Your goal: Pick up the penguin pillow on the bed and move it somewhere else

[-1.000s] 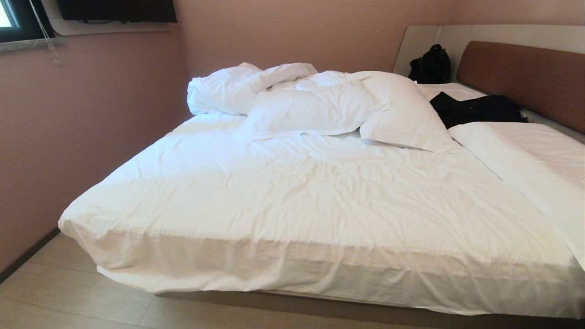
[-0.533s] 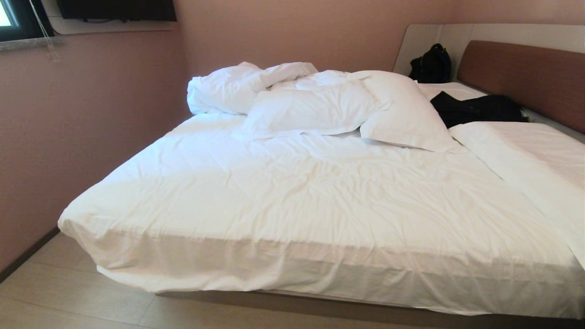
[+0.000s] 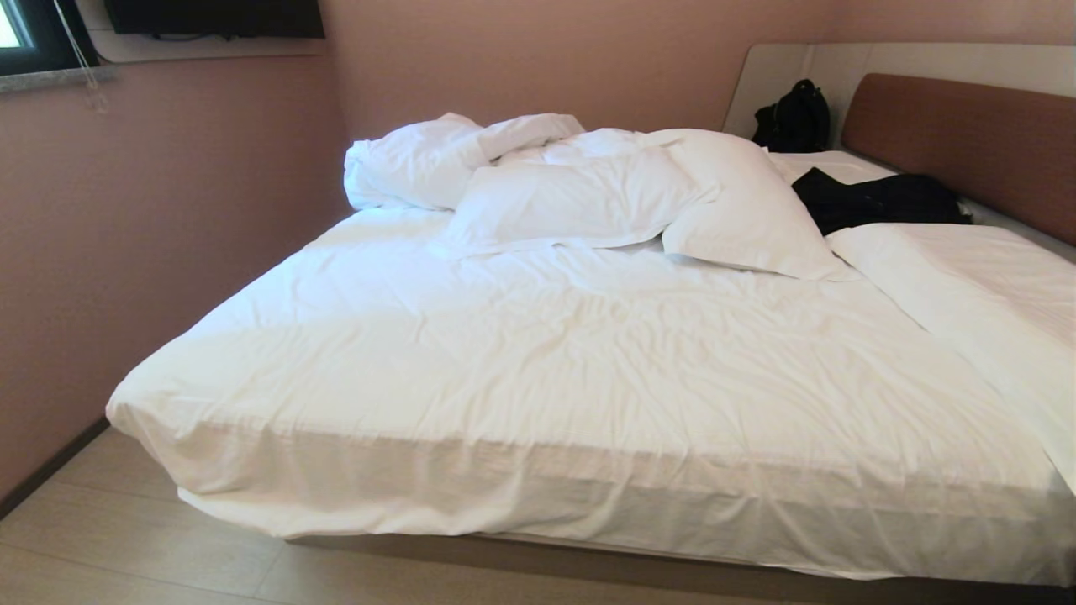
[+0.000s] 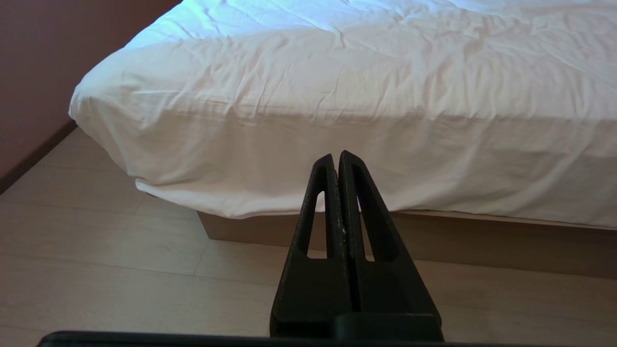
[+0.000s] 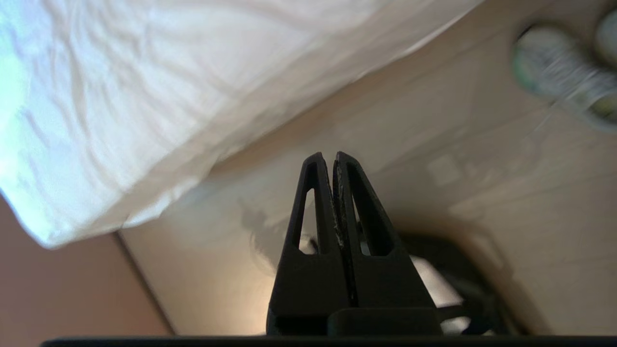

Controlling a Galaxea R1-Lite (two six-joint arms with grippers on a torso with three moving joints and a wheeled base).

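Left gripper [image 4: 336, 161]: the 2 black fingers pressed together, empty, pointing forward and slightly down, low and out of the head view.
Right gripper [image 5: 328, 161]: the 2 black fingers closed tip to tip, empty, wrist rolled sideways, aimed downward, out of the head view.

white bed [image 3: 538, 370] and pillows [image 3: 580, 202], brown headboard [image 3: 967, 134] (beige surround), pink walls [image 3: 168, 210], black bag [image 3: 790, 118]

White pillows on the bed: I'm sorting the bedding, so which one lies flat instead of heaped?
The long pillow on the bed, by the brown headboard; the other pillows are heaped by the wall.
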